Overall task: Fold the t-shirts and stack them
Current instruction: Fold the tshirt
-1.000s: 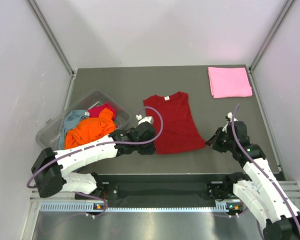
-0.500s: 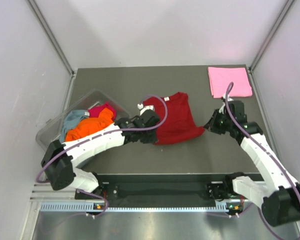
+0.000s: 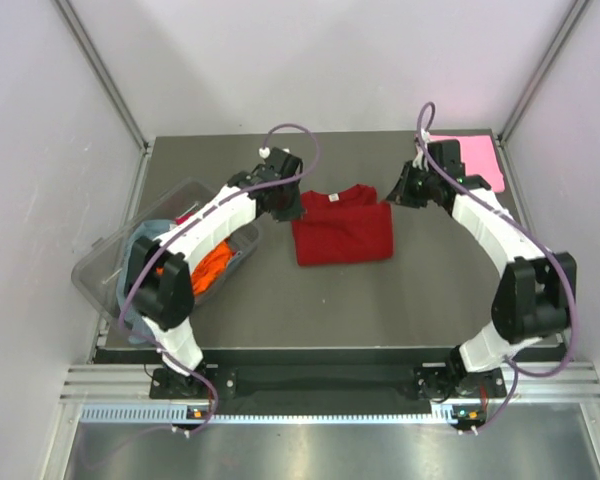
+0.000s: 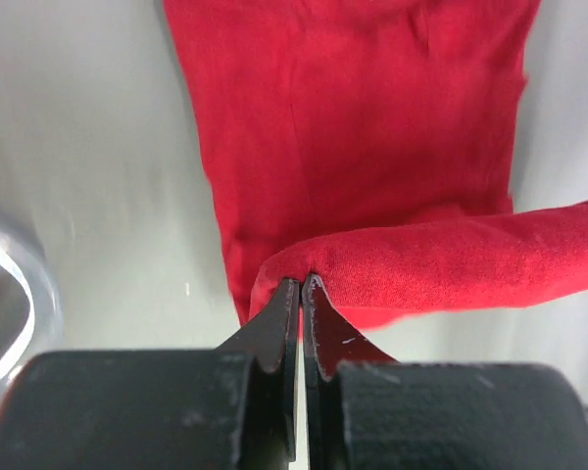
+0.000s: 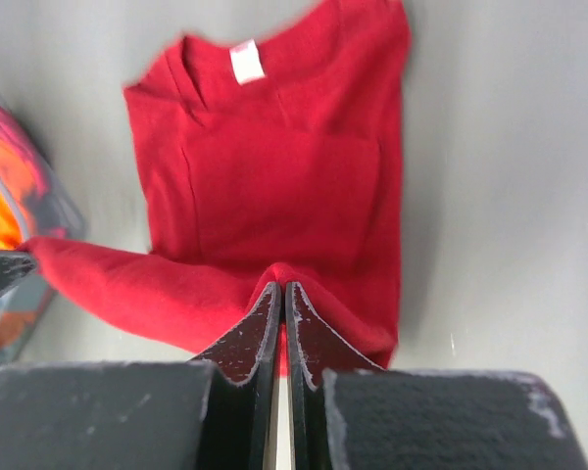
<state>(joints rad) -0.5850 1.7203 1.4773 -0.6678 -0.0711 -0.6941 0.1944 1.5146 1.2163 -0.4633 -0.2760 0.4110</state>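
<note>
The dark red t-shirt (image 3: 342,235) lies mid-table, its lower half doubled over towards the collar. My left gripper (image 3: 292,205) is shut on the raised hem at the shirt's left corner, as the left wrist view shows (image 4: 301,282). On the right corner, my right gripper (image 3: 392,195) is likewise shut on the hem (image 5: 280,286). Beyond its jaws, the white neck label (image 5: 243,61) faces up. A folded light pink t-shirt (image 3: 485,160) lies at the far right corner, partly behind the right arm.
A clear plastic tub (image 3: 100,265) stands at the left edge, holding an orange t-shirt (image 3: 217,262) and a grey-blue one (image 3: 145,240). My left arm reaches over it. The grey table (image 3: 380,300) is bare in front of the red shirt.
Both grippers have carried the red shirt's lower hem from the near side towards the collar, folding it roughly in half. Both arms now stretch far across the table.
</note>
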